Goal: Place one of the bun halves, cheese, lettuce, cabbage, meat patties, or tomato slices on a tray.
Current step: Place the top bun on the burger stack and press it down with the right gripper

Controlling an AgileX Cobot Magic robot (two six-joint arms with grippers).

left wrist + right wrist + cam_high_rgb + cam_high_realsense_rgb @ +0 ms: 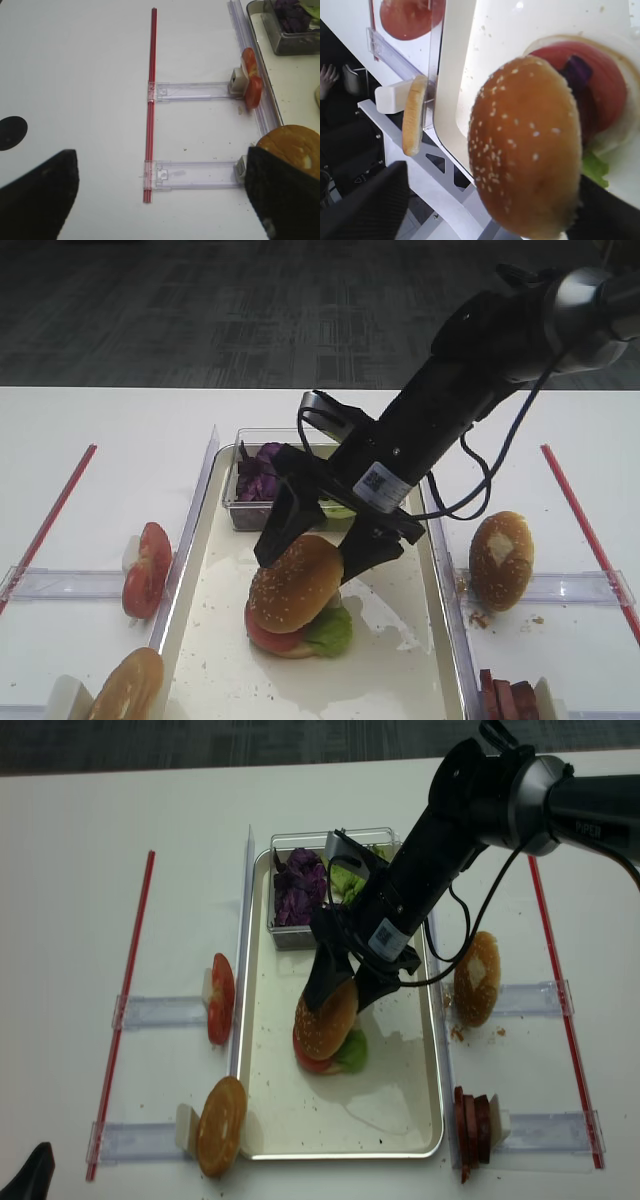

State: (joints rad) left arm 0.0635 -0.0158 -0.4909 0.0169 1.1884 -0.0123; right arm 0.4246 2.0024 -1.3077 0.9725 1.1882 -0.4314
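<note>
Bun half (295,583) sits tilted on stack in tray (400,680), between your right gripper (322,540) fingers, jaws spread, bun released; lift straight up.

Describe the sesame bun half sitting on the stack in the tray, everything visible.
The bun half is a round, domed, golden-brown top with an unbroken crust dotted with pale sesame seeds. It rests tilted on a stack of tomato slice, a bit of purple cabbage and lettuce in the tray. The right gripper straddles it, jaws parted on either side.
</note>
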